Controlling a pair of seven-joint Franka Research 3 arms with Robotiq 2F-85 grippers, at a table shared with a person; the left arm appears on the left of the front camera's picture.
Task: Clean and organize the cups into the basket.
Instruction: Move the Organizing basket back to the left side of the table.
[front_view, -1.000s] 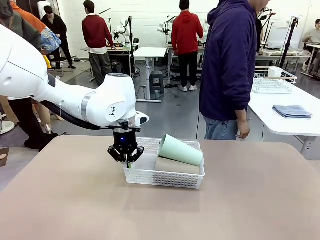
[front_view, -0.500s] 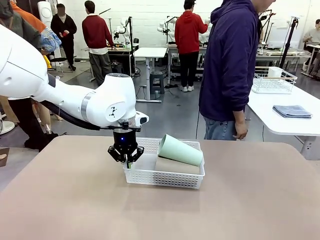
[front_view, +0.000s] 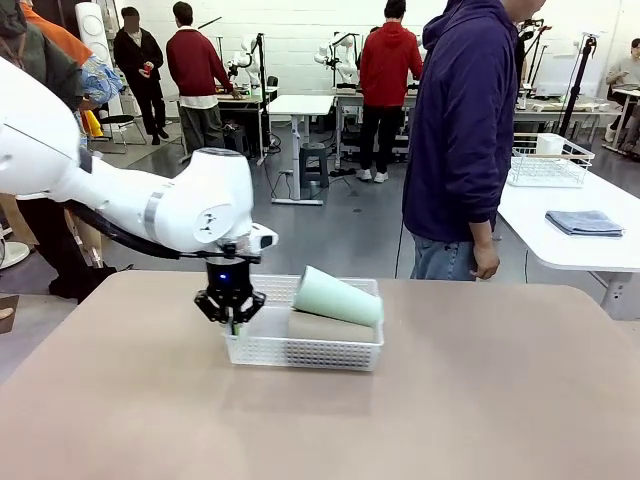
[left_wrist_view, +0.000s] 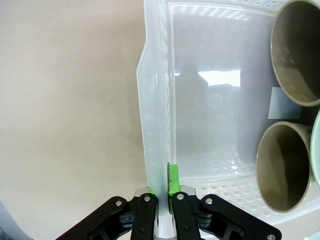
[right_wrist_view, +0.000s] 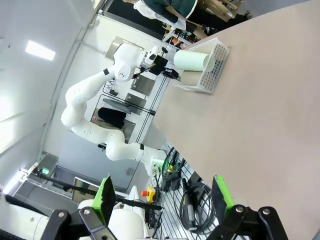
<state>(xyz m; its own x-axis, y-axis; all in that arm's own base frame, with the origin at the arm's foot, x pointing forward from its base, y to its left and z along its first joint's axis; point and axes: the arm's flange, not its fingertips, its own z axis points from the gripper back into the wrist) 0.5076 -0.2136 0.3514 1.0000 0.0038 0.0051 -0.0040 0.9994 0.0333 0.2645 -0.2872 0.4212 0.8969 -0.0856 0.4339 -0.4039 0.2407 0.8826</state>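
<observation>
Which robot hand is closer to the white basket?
Left. The left end effector is clamped on the basket rim at its end wall; the right end effector hangs open, far away across the table.

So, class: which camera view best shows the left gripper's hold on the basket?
The left wrist view: the left gripper is shut on the basket wall, one finger either side. The front view shows the gripper at the basket's left end, grip small. The right wrist view shows both tiny and far off.
</observation>
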